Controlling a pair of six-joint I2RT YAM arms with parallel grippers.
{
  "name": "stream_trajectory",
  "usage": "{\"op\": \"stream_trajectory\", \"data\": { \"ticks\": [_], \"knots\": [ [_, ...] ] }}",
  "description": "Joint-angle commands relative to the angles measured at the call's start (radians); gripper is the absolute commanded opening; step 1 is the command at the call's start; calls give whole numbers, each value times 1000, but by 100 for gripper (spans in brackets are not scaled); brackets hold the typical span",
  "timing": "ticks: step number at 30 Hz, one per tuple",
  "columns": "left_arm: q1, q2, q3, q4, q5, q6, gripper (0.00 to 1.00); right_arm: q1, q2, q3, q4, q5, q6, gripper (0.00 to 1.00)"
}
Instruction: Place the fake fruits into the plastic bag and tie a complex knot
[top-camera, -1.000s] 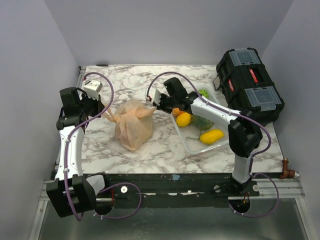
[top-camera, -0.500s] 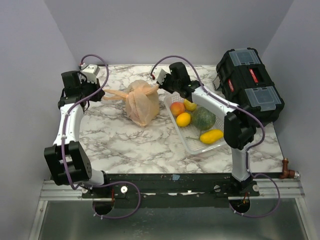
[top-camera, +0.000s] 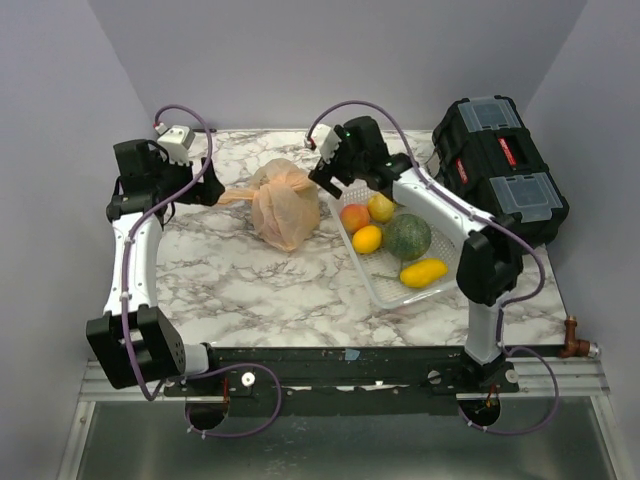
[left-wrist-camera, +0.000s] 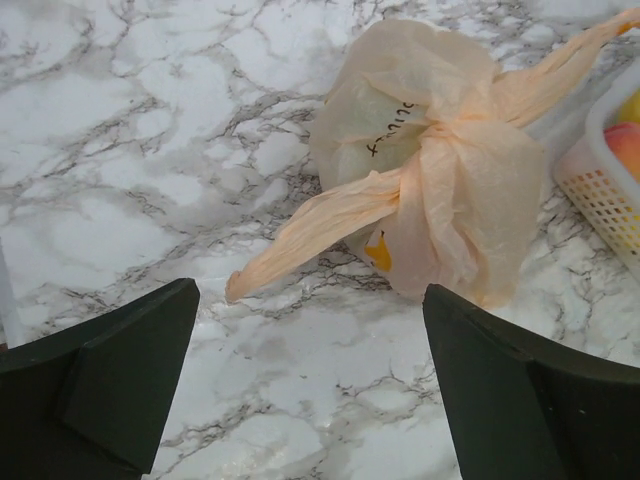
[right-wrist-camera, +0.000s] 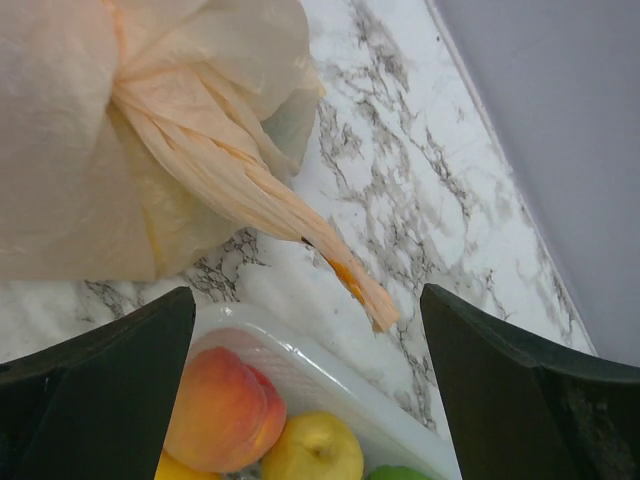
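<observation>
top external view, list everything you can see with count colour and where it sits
plastic bag: one, pale orange, mid-table, left of the basket
knot: one, pale orange, at the bag's neck, two strip ends sticking out
peach: one, orange-red, in the basket
round yellow fruits: two, yellow, in the basket
melon: one, green, in the basket
mango: one, yellow, near end of the basket
basket: one, white, right of the bag
toolbox: one, black, far right
table: one, white-grey marble
left gripper: one, black, open, left of the bag
right gripper: one, black, open, above the bag-basket gap
</observation>
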Motion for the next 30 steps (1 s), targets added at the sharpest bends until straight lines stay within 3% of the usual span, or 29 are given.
{"op": "stream_trajectory", "data": {
  "ticks": [1, 6, 9, 22, 30],
  "knots": [
    [5, -87, 118, -213, 32, 47, 98, 0, -171, -11, -109, -86, 92, 99],
    [-2, -86, 262, -482, 64, 126, 98, -51, -317, -57, -166, -149, 217, 100],
    [-15, -104, 282, -535, 23, 119, 98, -115, -422, -138, -167, -191, 273, 100],
    [-184, -232, 115, -428, -96, 1, 99, -526, -898, -567, -135, -353, 485, 100],
    [-271, -202, 68, -390, -93, -73, 98, -657, -1009, -699, -119, -418, 521, 100]
  ]
}}
